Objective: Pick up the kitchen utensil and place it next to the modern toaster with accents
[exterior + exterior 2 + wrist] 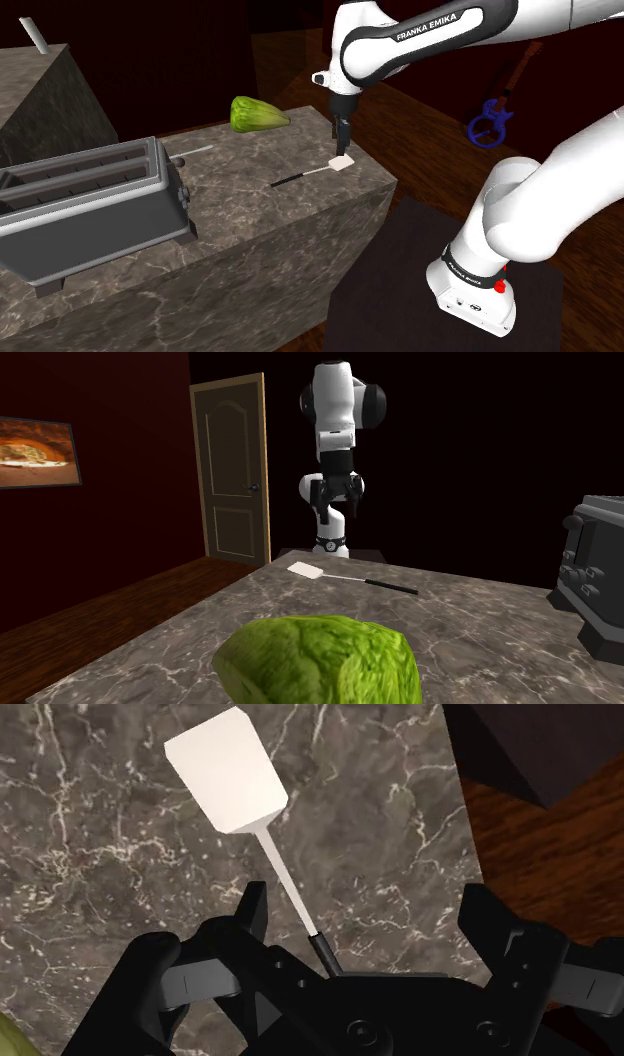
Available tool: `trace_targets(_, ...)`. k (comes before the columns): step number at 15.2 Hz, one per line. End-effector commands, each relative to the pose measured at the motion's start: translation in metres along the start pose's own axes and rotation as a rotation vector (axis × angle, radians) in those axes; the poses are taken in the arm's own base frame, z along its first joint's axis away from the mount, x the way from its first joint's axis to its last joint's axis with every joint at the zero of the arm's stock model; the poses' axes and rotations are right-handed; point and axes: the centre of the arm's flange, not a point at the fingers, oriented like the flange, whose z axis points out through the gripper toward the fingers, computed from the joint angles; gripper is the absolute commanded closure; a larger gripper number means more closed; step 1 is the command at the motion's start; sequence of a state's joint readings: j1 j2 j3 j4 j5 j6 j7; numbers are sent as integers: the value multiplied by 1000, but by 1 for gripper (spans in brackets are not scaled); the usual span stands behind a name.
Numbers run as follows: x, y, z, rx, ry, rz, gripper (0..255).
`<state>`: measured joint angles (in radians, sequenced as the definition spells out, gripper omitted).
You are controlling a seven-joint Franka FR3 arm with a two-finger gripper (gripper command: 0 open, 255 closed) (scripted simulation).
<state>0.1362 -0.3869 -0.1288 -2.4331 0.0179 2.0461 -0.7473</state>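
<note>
**Spread gripper above spatula at the countertop's edge**

The gripper (pixel 341 143) is held just above the countertop (pixel 250 215), its fingers set wide apart with nothing pinched. The spatula (pixel 232 776) is laid flat by the edge nearest the stand: white blade at that edge, thin neck below the gap between the fingers and untouched, black handle pointed inward. Beyond, a green leafy vegetable (pixel 258 113) is seen at a corner. The grey toaster (pixel 90 200) is set at the far end, well apart.

The spatula (pixel 232 774) is white-bladed, the counter (pixel 250 205) dark with white veins.
</note>
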Motion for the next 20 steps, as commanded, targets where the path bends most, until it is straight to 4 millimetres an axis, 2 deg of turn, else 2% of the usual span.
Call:
trace_targets(1,14,11,19,-9,5,-116,0)
trace_targets(6,55,30,65,-25,14,-386,0)
trace_targets(7,59,31,69,-26,15,-412,0)
trace_targets(14,60,32,106,-26,15,-412,0)
trace_targets(20,60,32,109,-26,15,-412,0)
